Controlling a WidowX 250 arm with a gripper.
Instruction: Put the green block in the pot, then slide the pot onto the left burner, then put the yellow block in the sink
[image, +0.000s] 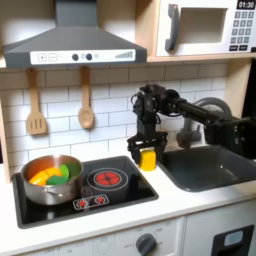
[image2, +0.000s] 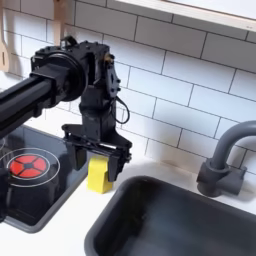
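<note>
In the second exterior view your small bright yellow block (image2: 97, 175) sits loose between the open jaws of the black gripper (image2: 96, 158), resting on the white worktop (image2: 55, 228) between the glossy black cooktop (image2: 30, 195) and the dark grey rectangular sink (image2: 170, 225). In the first exterior view, the shiny steel pot (image: 50, 186) sits at the cooktop's far edge from the sink, a green piece (image: 63, 171) inside.

Pot (image: 48, 181): polished steel, mirror-bright. Cooktop (image: 120, 196): glossy black. Sink (image2: 170, 225): matt dark grey, probably plastic. Yellow block (image2: 98, 173): smooth, plain, matt. Spoons (image: 86, 112): wood. Wall tiles (image2: 190, 80): glazed white. Gripper (image2: 97, 160): matt black.
</note>
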